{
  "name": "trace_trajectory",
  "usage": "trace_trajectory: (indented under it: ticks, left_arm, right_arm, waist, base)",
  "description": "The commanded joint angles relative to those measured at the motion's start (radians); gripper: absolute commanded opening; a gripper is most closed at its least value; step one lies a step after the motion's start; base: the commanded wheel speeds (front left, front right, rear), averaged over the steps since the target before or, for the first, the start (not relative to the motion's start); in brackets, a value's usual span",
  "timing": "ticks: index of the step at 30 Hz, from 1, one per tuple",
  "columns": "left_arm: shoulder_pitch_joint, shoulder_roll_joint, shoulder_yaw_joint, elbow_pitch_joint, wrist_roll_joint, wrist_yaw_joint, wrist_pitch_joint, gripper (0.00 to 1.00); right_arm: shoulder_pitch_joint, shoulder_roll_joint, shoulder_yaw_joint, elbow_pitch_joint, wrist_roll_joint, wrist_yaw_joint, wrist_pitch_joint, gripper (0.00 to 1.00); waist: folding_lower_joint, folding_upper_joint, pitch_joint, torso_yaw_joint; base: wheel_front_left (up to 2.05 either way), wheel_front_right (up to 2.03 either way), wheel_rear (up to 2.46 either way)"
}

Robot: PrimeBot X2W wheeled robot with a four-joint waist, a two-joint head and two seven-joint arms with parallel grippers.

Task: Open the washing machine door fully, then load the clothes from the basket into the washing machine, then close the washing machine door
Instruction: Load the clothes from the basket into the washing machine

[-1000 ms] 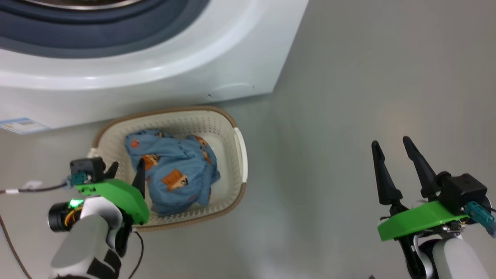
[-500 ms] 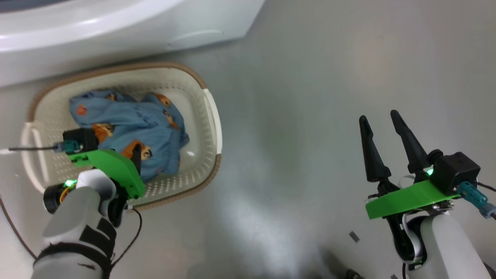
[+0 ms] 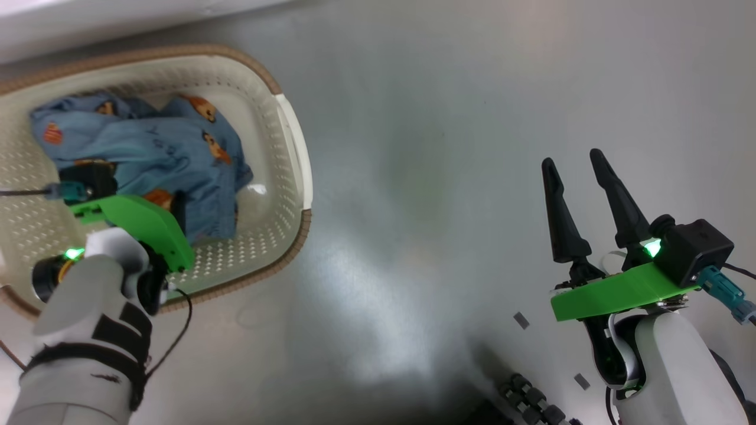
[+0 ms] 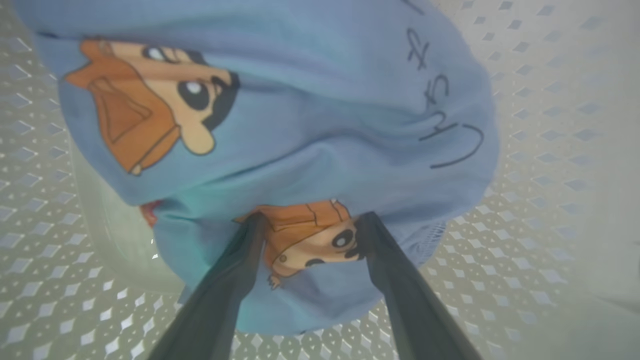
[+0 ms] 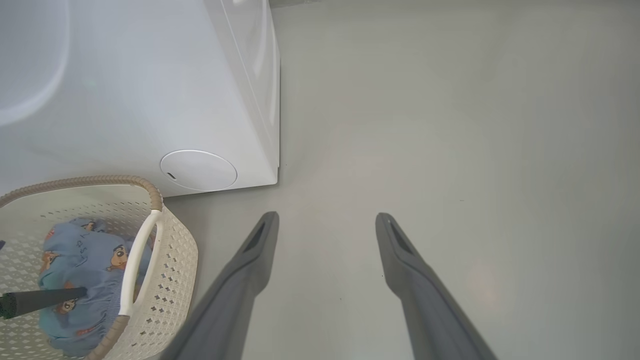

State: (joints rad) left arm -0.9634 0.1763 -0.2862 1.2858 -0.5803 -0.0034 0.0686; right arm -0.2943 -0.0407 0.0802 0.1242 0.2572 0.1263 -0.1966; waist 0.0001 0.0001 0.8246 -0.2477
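Observation:
The cream basket [image 3: 293, 147] with its brown rim stands on the floor in front of the washing machine [image 3: 118, 20]. The clothes [image 3: 147, 147], a light blue bundle with orange-brown cartoon figures, lie inside it. My left gripper [image 4: 314, 220] reaches down into the basket, open, its two fingertips against the fabric on either side of one orange figure. One of its fingers [image 5: 45, 299] also shows over the bundle [image 5: 85, 255] in the right wrist view. My right gripper [image 3: 571, 158] hovers open over bare floor, far right of the basket, holding nothing. The washing machine door is out of the head view.
The machine's white front [image 5: 150, 100] has a round service flap [image 5: 198, 170] low at its corner, just behind the basket [image 5: 175, 260]. A black cable [image 3: 177, 330] hangs from my left wrist. Small grey marks [image 3: 521, 320] and dark parts of my base [image 3: 531, 401] lie at the lower right.
The head camera has tilted down, so machine and basket slid up and left in the view. My left gripper has sunk into the basket onto the clothes. The right gripper stays open.

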Motion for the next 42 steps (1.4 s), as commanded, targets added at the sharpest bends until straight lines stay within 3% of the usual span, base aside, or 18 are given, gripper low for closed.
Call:
trace_trajectory:
  ticks: [1, 12, 13, 14, 15, 16, 17, 25, 30, 42]
  left_arm:
    - [-0.007, 0.042, 0.028, -0.002, -0.013, 0.025, -0.008, 1.00]
    - [-0.049, 0.063, 0.035, 0.002, -0.029, 0.059, 0.015, 1.00]
    - [-0.050, 0.064, 0.034, 0.002, -0.030, 0.059, 0.016, 0.95]
    - [-0.053, 0.066, 0.035, 0.003, -0.031, 0.060, 0.013, 0.75]
    - [-0.056, 0.067, 0.034, 0.003, -0.032, 0.059, 0.016, 0.48]
    - [-0.058, 0.067, 0.033, 0.003, -0.033, 0.058, 0.019, 0.11]
    - [-0.060, 0.067, 0.032, 0.003, -0.033, 0.059, 0.020, 0.00]
    - [-0.059, 0.064, 0.022, 0.004, -0.036, 0.049, 0.009, 0.00]
    - [-0.059, 0.037, 0.014, 0.004, -0.039, 0.013, -0.037, 0.00]
    - [-0.012, 0.001, -0.040, 0.001, 0.000, -0.043, -0.245, 0.00]
  right_arm:
    - [0.016, -0.009, 0.026, -0.029, 0.021, 0.004, -0.015, 1.00]
    - [0.026, -0.009, 0.037, -0.051, 0.034, 0.004, -0.011, 1.00]
    - [0.027, -0.009, 0.038, -0.053, 0.035, 0.004, -0.011, 1.00]
    - [0.028, -0.009, 0.039, -0.055, 0.038, 0.004, -0.010, 1.00]
    - [0.029, -0.009, 0.039, -0.057, 0.041, 0.004, -0.009, 1.00]
    - [0.029, -0.009, 0.040, -0.059, 0.043, 0.004, -0.009, 1.00]
    - [0.030, -0.009, 0.040, -0.060, 0.044, 0.004, -0.009, 1.00]
    - [0.025, -0.009, 0.038, -0.059, 0.043, 0.004, -0.005, 1.00]
    - [0.021, -0.009, 0.020, -0.058, 0.027, 0.004, 0.000, 1.00]
    - [0.031, -0.009, -0.013, -0.073, -0.003, 0.004, 0.036, 1.00]
  waist:
    - [-0.0001, -0.0001, 0.048, -0.019]
    - [-0.0001, -0.0001, 0.106, -0.030]
    - [-0.0001, -0.0001, 0.108, -0.032]
    - [-0.0001, -0.0001, 0.112, -0.033]
    - [-0.0001, -0.0001, 0.116, -0.034]
    - [-0.0001, -0.0001, 0.119, -0.034]
    - [-0.0001, -0.0001, 0.121, -0.034]
    - [-0.0001, -0.0001, 0.119, -0.022]
    - [-0.0001, -0.0001, 0.091, 0.012]
    - [-0.0001, -0.0001, -0.049, 0.093]
  base:
    - [0.00, 0.00, 0.00]
    - [0.00, 0.00, 0.00]
    - [0.00, 0.00, 0.00]
    - [0.00, 0.00, 0.00]
    - [0.00, 0.00, 0.00]
    - [0.00, 0.00, 0.00]
    - [0.00, 0.00, 0.00]
    - [0.00, 0.00, 0.00]
    - [0.00, 0.00, 0.00]
    - [0.00, 0.00, 0.00]
